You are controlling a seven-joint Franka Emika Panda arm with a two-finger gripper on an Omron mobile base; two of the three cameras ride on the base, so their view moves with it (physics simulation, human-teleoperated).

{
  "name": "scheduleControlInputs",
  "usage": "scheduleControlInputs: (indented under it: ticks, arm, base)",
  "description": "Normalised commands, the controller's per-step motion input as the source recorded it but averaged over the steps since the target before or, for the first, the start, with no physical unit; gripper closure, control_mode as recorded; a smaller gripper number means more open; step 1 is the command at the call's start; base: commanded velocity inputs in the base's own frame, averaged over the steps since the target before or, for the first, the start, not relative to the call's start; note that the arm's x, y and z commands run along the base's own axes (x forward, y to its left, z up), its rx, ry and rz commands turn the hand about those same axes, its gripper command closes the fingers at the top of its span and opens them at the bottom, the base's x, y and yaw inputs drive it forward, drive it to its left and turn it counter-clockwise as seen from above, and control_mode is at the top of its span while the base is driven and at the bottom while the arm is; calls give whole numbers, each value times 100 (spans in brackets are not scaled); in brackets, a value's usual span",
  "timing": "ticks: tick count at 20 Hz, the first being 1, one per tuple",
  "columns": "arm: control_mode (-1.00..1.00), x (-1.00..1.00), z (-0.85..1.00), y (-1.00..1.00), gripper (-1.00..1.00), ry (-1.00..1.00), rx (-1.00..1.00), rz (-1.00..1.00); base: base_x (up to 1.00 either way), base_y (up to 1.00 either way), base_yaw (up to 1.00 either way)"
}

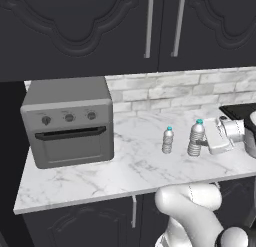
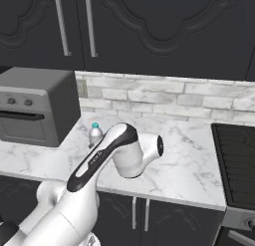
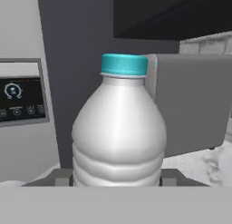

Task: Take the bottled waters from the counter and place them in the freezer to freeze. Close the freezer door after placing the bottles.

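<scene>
Two water bottles [image 1: 168, 140] stand upright on marble counter [image 1: 100, 176] in left base view, right of toaster oven [image 1: 70, 123]; gripper [image 1: 206, 137] clamps nearer bottle [image 1: 196, 139]. Right base view: arm hides all but one teal-capped bottle [image 2: 95, 134]. Hand view: held bottle [image 3: 119, 132] sits between fingers [image 3: 61, 176].

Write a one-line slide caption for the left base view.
The gripper shut on the nearer bottled water, the second bottle standing beside it on the marble counter, toaster oven at left.

Arm [image 1: 195, 211] reaches sideways; gripper [image 1: 200, 141] clamped on a bottle [image 1: 196, 138].
</scene>
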Motion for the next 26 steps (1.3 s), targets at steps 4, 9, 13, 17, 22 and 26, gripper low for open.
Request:
scheduleControlInputs:
  ticks: [4, 9, 13, 17, 22, 26]
  arm:
    - [-100, -50, 58, 67, 100, -31, -20, 19]
    - [-100, -28, 53, 9, 100, -15, -5, 5]
    - [-100, -35, 13, 0, 100, -6, 5, 0]
    - [-100, -19, 0, -17, 100, 4, 16, -1]
    - [-100, 0, 0, -38, 100, 9, 21, -1]
    - [-100, -3, 0, -24, 100, 0, 15, 0]
  base:
    - [0, 0, 0]
    - [0, 0, 0]
    - [0, 0, 0]
    - [0, 0, 0]
    - [0, 0, 0]
    - [0, 0, 0]
